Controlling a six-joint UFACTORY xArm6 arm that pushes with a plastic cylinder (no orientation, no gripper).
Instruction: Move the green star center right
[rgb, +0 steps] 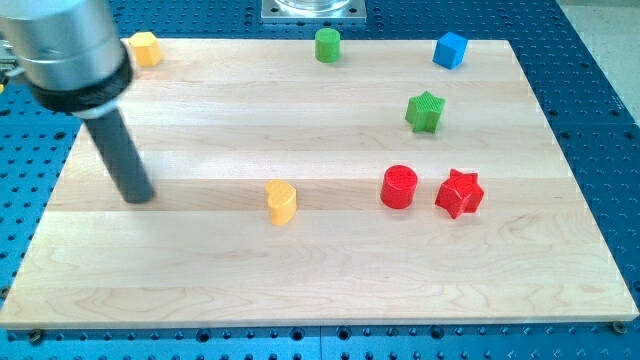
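Observation:
The green star (424, 111) stands on the wooden board (300, 270) in the upper right part of the view. My tip (139, 197) rests on the board at the view's left, far from the star and to the left of the yellow heart-shaped block (282, 202). The rod rises up and to the left to a grey cylinder at the view's top left corner.
A red cylinder (399, 187) and a red star (459, 193) sit below the green star. A blue cube (450, 49) and a green cylinder (327, 45) lie along the top edge. A yellow block (146, 48) sits at the top left. Blue perforated table surrounds the board.

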